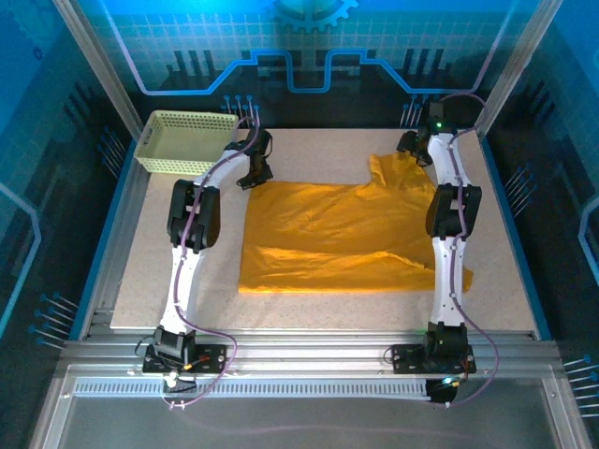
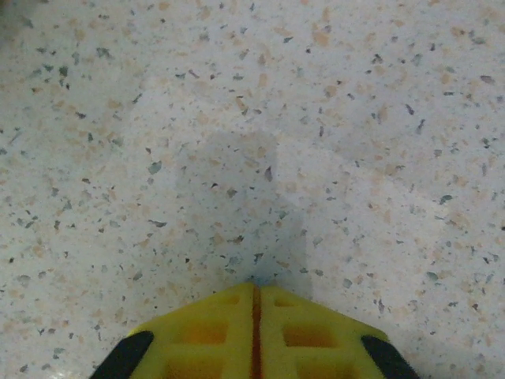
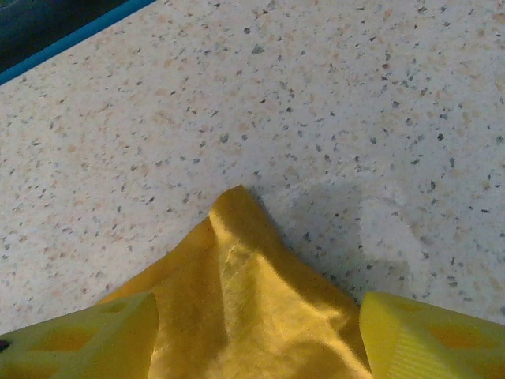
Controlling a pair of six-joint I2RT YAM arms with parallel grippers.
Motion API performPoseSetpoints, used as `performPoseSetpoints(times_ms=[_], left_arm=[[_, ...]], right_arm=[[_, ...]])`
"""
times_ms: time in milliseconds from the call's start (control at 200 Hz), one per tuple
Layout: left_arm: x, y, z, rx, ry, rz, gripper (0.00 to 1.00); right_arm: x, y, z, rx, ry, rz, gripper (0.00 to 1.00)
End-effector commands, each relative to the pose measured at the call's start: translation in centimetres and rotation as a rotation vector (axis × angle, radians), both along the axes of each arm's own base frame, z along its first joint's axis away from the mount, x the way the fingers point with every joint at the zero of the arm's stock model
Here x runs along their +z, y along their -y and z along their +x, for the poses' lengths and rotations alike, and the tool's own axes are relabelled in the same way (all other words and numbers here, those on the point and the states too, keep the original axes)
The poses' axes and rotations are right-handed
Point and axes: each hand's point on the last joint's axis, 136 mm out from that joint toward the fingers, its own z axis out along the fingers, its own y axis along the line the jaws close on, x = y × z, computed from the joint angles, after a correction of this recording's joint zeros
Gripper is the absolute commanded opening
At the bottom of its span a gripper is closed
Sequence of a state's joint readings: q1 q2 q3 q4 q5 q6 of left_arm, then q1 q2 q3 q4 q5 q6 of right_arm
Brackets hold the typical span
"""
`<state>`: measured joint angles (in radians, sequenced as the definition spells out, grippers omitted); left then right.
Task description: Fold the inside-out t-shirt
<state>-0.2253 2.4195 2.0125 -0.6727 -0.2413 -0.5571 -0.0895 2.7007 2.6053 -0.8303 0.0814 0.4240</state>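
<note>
Left gripper [image 2: 256, 288] is pinched together by the shirt's [image 1: 328, 229] far left corner, with bare table [image 2: 237, 118] ahead of it. Right gripper [image 3: 260, 312] sits with fingers apart, straddling a shirt corner. The shirt's spread out mid-table, basket [image 1: 182, 140] off at the far left.

A pale, speckled tabletop [image 1: 309, 313] is being enclosed by slanting aluminium frame posts [image 1: 94, 56] and by ribbed rails [image 1: 309, 351] running along the near edge. The space is being walled by blue panels [image 1: 309, 37] printed with a grid, circuit-like lines and a gear, and everything is being bathed in cool bluish light.
</note>
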Motion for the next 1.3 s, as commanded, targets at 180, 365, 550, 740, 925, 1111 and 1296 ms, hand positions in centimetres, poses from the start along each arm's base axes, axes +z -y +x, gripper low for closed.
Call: performPoseSetpoints(times_ms=[180,365,550,740,925,1111,1296], left_arm=[[2.0,0.5,-1.1,-0.025,0.022,-0.058,0.01],[2.7,0.5,-1.3,-0.022,0.045,-0.066,0.00],[2.9,-0.2,-1.1,-0.002,0.063,-0.092,0.00],[5.3,-1.2,-1.0,0.016,0.142,-0.110,0.00],[7.3,-2.4,-1.2,0.040,0.202,-0.123,0.00],[8.1,-2.7,-1.3,0.046,0.223,-0.144,0.00],[9.1,-2.5,-0.7,0.021,0.246,-0.151,0.00]], right_arm=[[-2.2,0.2,1.6,0.004,0.028,0.055,0.66],[-3.4,-0.3,1.8,0.004,0.022,0.098,0.47],[-0.5,0.1,2.0,0.010,0.066,0.103,0.11],[5.4,1.6,1.7,-0.012,0.145,0.118,0.00],[10.0,1.5,1.0,0.010,0.199,0.130,0.00],[12.5,0.8,0.0,0.026,0.225,0.156,0.00],[14.9,-0.2,-0.5,0.058,0.259,0.196,0.00]])
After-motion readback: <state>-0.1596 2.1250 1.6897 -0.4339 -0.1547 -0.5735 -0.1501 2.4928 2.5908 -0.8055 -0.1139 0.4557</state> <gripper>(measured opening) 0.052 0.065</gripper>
